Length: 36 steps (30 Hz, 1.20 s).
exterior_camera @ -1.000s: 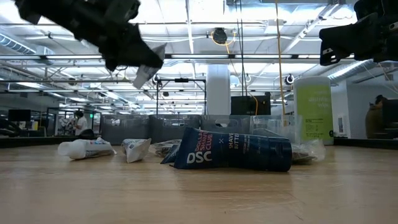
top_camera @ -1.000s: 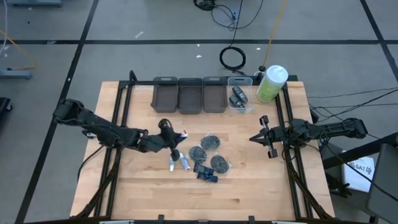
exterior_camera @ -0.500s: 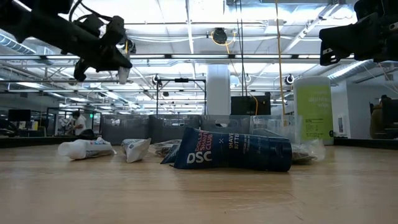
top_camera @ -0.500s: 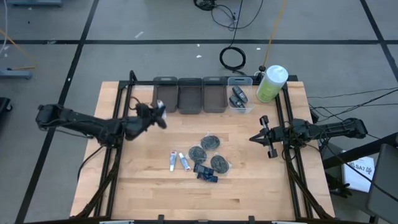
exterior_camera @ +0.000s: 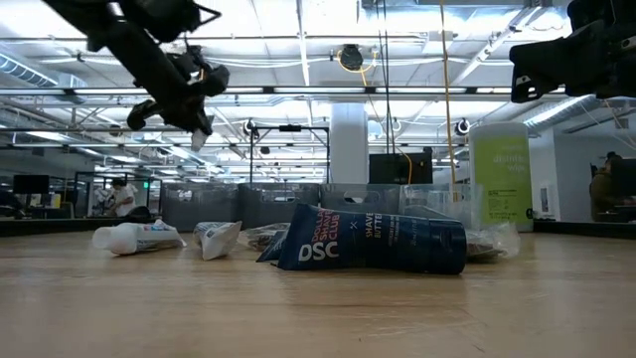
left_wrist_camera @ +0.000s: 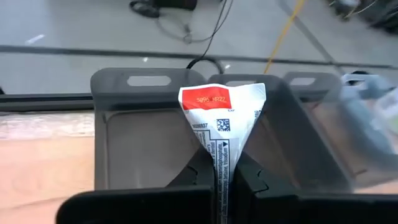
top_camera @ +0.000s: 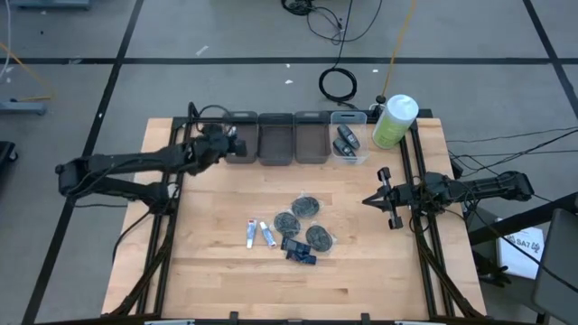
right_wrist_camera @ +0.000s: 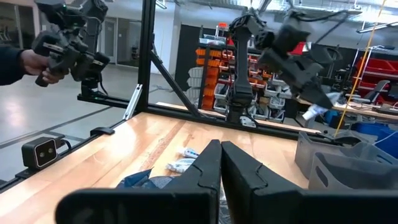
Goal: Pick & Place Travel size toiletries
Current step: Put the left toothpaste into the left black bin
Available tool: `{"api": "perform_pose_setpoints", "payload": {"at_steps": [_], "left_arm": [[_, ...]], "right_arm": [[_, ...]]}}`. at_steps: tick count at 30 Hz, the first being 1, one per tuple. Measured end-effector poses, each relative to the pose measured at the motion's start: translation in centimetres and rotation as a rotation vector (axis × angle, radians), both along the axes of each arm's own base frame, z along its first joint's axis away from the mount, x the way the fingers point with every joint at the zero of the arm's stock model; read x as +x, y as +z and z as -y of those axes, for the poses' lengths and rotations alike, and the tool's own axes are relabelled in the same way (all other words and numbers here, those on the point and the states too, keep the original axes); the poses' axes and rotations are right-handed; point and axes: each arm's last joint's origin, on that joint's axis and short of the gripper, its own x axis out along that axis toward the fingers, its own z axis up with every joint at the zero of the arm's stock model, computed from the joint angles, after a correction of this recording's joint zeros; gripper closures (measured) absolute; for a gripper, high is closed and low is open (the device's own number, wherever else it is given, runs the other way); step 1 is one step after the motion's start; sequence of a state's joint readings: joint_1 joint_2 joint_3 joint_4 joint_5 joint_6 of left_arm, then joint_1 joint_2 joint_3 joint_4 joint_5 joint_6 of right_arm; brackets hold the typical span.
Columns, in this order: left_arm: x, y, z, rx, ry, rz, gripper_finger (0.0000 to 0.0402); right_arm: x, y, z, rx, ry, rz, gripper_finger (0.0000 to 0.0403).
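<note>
My left gripper (top_camera: 231,144) is shut on a small white tube (left_wrist_camera: 221,115) with a red band at its flat end. It hovers over the leftmost grey bin (top_camera: 239,140) at the table's far edge and shows high in the low view (exterior_camera: 189,99). Two white-and-blue tubes (top_camera: 259,234), three dark grey discs (top_camera: 307,206) and dark blue packets (top_camera: 299,250) lie flat on the middle of the table. Dark oval pieces (top_camera: 343,140) lie in a clear bin. My right gripper (top_camera: 383,199) waits shut near the table's right edge. My left gripper pinches the tube's narrow lower body (left_wrist_camera: 220,163) between its two fingers. The wide crimped end with the red band (left_wrist_camera: 214,98) sticks out beyond the fingertips. The tube is lifted clear, above the leftmost grey bin's inside.
Three grey bins (top_camera: 275,140) and one clear bin (top_camera: 349,146) stand in a row along the far edge. A big green bottle with a white cap (top_camera: 395,120) stands at the far right corner. Black frame rails (top_camera: 411,171) run along both sides. Bare wood lies near the front edge.
My left gripper has risen from beside the pile in the middle of the table and swung toward the far edge, carrying the white tube with it. It now hangs over the leftmost grey bin. The other items have stayed in place.
</note>
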State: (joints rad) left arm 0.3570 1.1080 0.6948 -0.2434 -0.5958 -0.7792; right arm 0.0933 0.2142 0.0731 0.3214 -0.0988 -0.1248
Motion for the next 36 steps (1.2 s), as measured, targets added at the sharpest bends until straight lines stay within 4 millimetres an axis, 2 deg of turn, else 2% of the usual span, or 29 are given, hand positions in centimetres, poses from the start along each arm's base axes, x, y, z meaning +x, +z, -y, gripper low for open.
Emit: {"api": "perform_pose_setpoints", "payload": {"at_steps": [6,12,18,26,30,36], "left_arm": [[1.5,-0.3,-2.8,-0.039,0.019,-0.08,0.0395],[2.0,-2.3,-4.7,-0.082,0.026,-0.183,0.0388],[2.3,-3.6,-5.4,-0.118,-0.003,-0.228,0.0386],[2.5,-3.5,-5.5,-0.076,-0.056,-0.271,0.0382],[2.5,-3.5,-5.5,-0.068,-0.049,-0.279,0.0356],[2.4,-3.4,-5.6,-0.052,-0.033,-0.292,0.0282]], "right_arm": [[0.0,0.0,0.0,0.0,-0.002,0.0,0.0399],[0.0,0.0,0.0,0.0,-0.001,0.0,0.0399],[0.0,0.0,0.0,0.006,0.001,-0.003,0.0399],[0.0,-0.1,0.0,0.004,0.0,-0.015,0.0399],[0.0,-0.1,0.0,0.004,-0.006,-0.015,0.0399],[0.1,-0.3,0.1,0.005,-0.044,-0.034,0.0399]]}}
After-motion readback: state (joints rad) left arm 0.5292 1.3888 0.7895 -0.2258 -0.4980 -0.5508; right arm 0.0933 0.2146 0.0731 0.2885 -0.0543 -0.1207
